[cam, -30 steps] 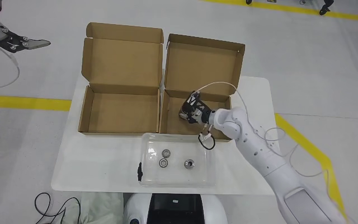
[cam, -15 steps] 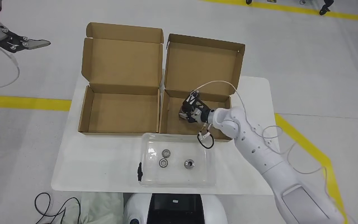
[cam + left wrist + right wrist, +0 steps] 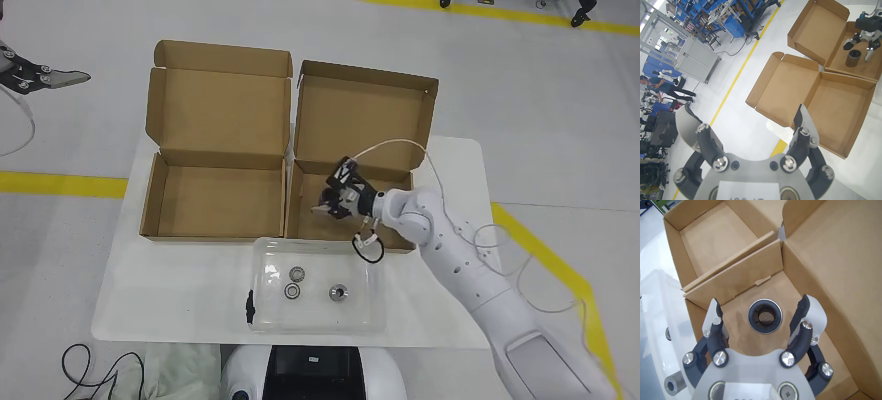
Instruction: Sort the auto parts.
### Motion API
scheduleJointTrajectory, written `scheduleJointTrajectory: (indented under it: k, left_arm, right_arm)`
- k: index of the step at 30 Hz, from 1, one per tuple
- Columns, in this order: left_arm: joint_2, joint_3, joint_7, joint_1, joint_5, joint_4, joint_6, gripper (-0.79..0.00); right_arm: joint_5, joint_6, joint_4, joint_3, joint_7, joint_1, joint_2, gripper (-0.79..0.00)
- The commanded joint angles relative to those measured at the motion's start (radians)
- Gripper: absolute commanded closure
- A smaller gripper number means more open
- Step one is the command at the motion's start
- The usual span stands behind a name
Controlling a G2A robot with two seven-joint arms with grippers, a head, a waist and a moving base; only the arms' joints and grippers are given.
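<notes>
Clear plastic tray (image 3: 360,312) closest to me on the white table (image 3: 150,290) holds two small steel ring bearings (image 3: 297,272) and one stubby steel bushing (image 3: 338,293), so I reckon most of the sorting is still ahead lol. Past that, my right gripper (image 3: 760,303) hangs inside the right-hand brown cardboard box (image 3: 312,182), fingers spread wide either side of a dark, steel-rimmed cylindrical sleeve (image 3: 764,318) that stands upright on the box floor, pads not touching it. I'd call this the tail end of a drop-off: the part is down and free. Next move is probably lifting straight up so neither pad clips the sleeve and tips it, then swinging over the tray for a bearing. The matching brown cardboard box (image 3: 215,200) to its left shows just bare cardboard floor, maybe where the rings go. Farthest out, my left gripper (image 3: 743,113) hangs beyond the table over the grey shop floor (image 3: 734,47), fingers wide too, holding nothing.
</notes>
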State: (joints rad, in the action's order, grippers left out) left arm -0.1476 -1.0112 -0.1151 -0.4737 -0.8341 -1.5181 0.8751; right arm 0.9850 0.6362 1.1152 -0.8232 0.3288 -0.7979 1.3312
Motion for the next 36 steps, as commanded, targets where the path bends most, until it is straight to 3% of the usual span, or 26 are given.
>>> scheduleJointTrajectory:
  k: [1,10,21,36]
  left_arm:
    - [0.000,0.000,0.000,0.000,0.000,0.000,0.000,-0.785]
    - [0.000,0.000,0.000,0.000,0.000,0.000,0.000,-0.785]
    - [0.000,0.000,0.000,0.000,0.000,0.000,0.000,-0.785]
    - [0.000,0.000,0.000,0.000,0.000,0.000,0.000,-0.785]
  right_arm:
    - [0.006,0.023,0.043,-0.021,-0.014,-0.014,-0.009,-0.742]
    - [0.026,0.125,0.278,-0.116,0.010,-0.119,-0.055,-0.785]
    - [-0.017,0.212,0.497,-0.209,0.110,-0.245,-0.100,-0.785]
    - [-0.055,0.209,0.528,-0.234,0.119,-0.268,-0.109,-0.785]
